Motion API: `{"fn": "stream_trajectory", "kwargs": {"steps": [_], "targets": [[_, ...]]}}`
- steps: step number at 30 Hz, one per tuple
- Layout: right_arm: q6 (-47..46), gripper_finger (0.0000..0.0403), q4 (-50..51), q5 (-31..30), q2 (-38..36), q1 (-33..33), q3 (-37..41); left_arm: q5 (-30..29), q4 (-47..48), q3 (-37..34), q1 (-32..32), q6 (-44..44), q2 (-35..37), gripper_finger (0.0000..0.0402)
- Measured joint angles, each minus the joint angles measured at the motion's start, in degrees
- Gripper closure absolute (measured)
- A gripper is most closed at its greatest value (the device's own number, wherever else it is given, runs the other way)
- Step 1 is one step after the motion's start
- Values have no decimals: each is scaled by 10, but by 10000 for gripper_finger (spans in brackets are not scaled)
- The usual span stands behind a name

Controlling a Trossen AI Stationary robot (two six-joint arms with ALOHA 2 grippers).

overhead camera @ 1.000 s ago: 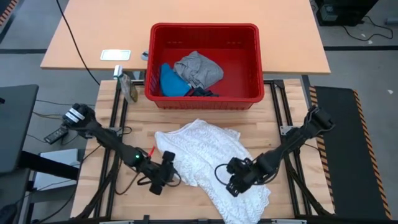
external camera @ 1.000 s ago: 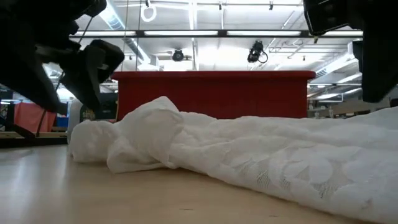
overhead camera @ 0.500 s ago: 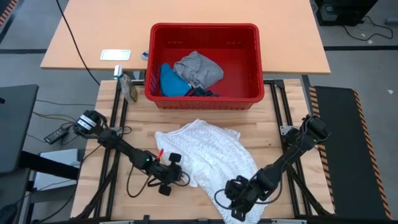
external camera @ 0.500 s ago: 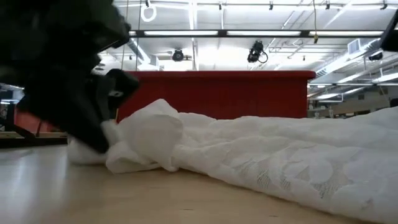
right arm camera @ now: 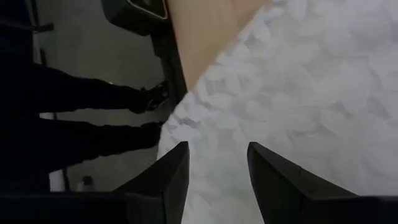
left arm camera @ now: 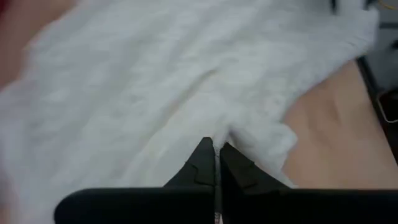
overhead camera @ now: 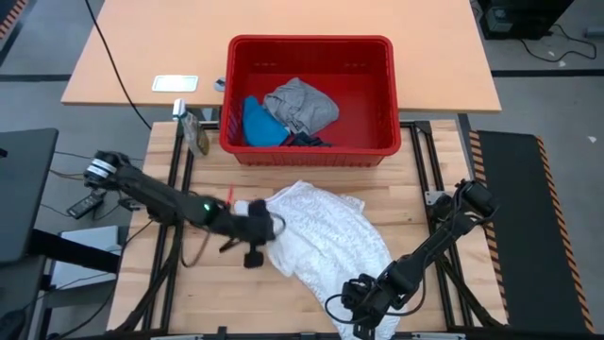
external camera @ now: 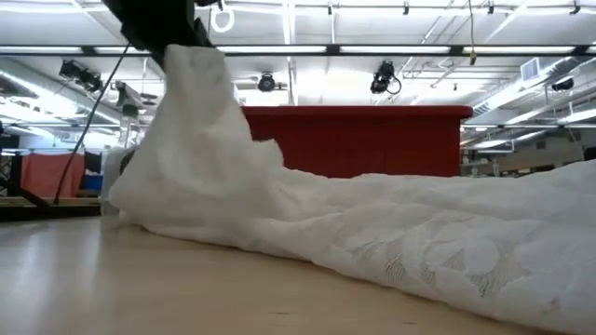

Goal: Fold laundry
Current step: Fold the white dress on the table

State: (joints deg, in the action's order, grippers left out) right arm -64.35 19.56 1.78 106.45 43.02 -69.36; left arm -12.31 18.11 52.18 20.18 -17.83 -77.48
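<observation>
White lacy garment (overhead camera: pixel 326 241) on table near front edge. Left gripper (overhead camera: pixel 257 229) pinched shut on its raised left corner. Right gripper (overhead camera: pixel 363 316) fingers parted over near hem. Risk: thin pinch slips, lace snags.

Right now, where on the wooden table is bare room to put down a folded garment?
Bare wood lies between the red plastic basket and the white lacy garment, and at the near left below the left gripper. The near right is crowded: the right gripper hangs over the garment's hem.
</observation>
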Motion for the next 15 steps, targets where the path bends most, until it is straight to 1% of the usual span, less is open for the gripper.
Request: {"fn": "stream_trajectory", "kwargs": {"steps": [2,4,7,8,11,13,15], "targets": [[-5,234,-11,2,4,-1,0,-1,3,1,-19,-16,28,400],[-16,234,-49,5,12,-1,0,0,37,-1,-32,-24,55,400],[-21,234,-92,4,23,8,0,0,51,1,-50,-29,81,401],[-25,234,-106,0,25,12,0,0,68,0,-51,-30,90,401],[-46,234,-102,-19,33,24,0,0,75,1,-56,-28,96,401],[-51,234,-92,-30,39,30,0,0,100,-2,-55,-26,99,401],[-47,234,-90,-32,44,35,0,0,91,0,-56,-30,99,401]]}}
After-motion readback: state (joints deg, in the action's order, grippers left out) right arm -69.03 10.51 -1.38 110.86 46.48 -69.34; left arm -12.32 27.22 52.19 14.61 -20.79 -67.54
